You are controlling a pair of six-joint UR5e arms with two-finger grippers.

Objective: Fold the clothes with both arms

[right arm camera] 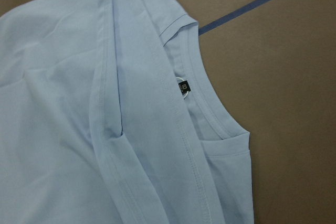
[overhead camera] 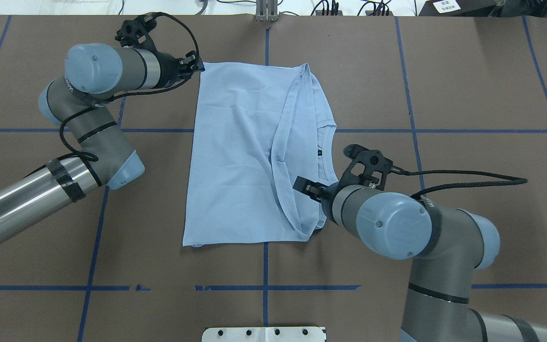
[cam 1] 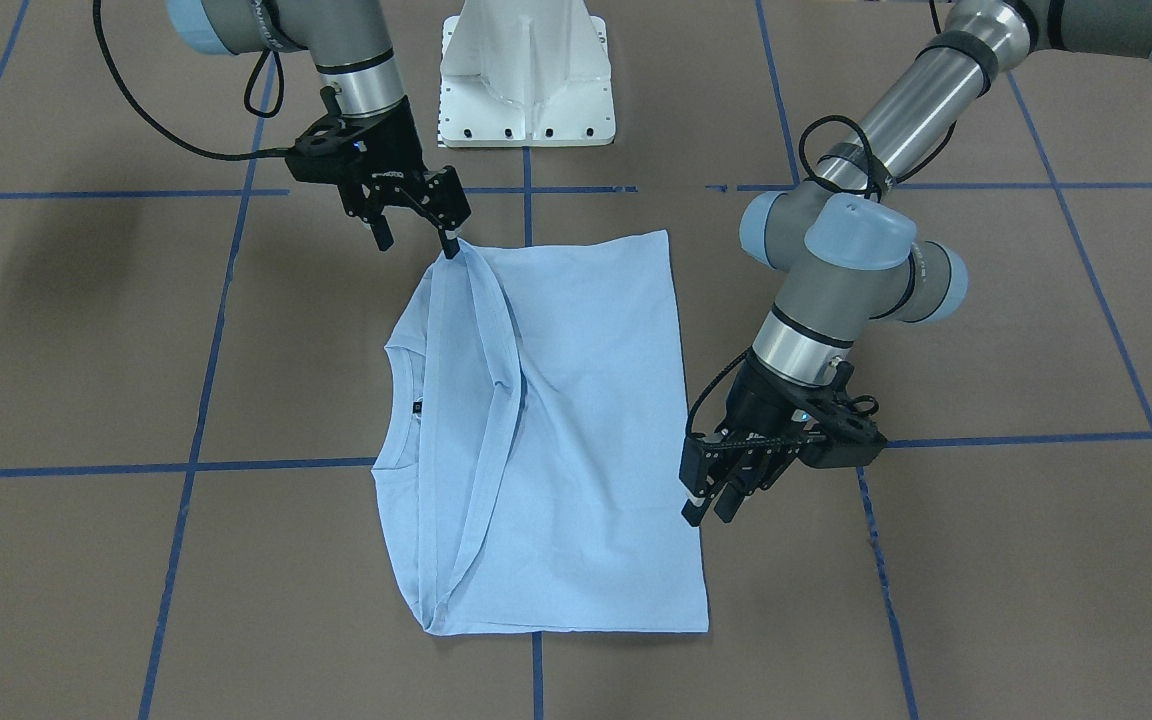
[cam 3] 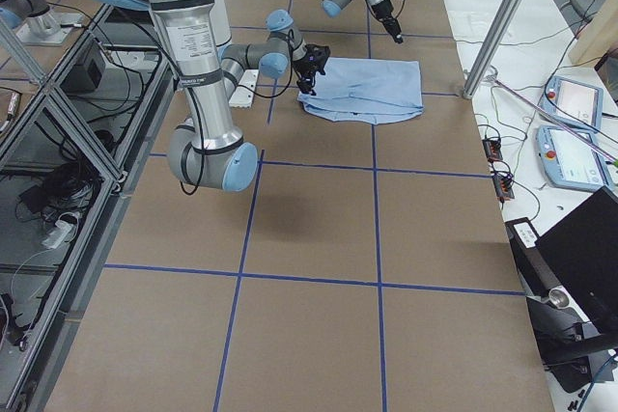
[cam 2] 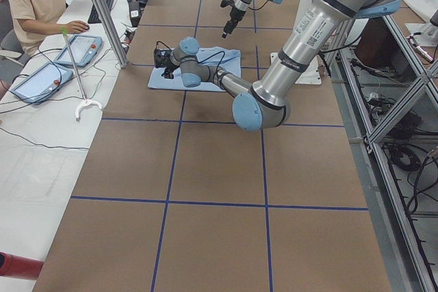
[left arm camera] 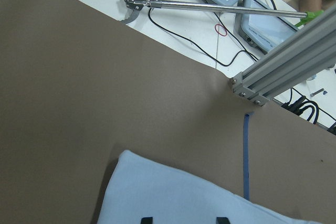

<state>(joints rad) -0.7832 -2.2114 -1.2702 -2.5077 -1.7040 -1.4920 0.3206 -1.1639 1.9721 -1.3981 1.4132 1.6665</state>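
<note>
- Folded light blue T-shirt (overhead camera: pixel 235 156): long axis away from pedestal base (cam 1: pixel 526 75), collar (overhead camera: pixel 329 154) toward right end effector (cam 1: pixel 417 245) (wide, empty).
- Empty left end effector (cam 1: pixel 709 515): narrow gap.

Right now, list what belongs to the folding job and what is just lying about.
Belongs to the job:
light blue T-shirt, partly folded
left hand, open
right hand, open

Lying about:
white pedestal base
metal reacher tool
control pendant
</note>
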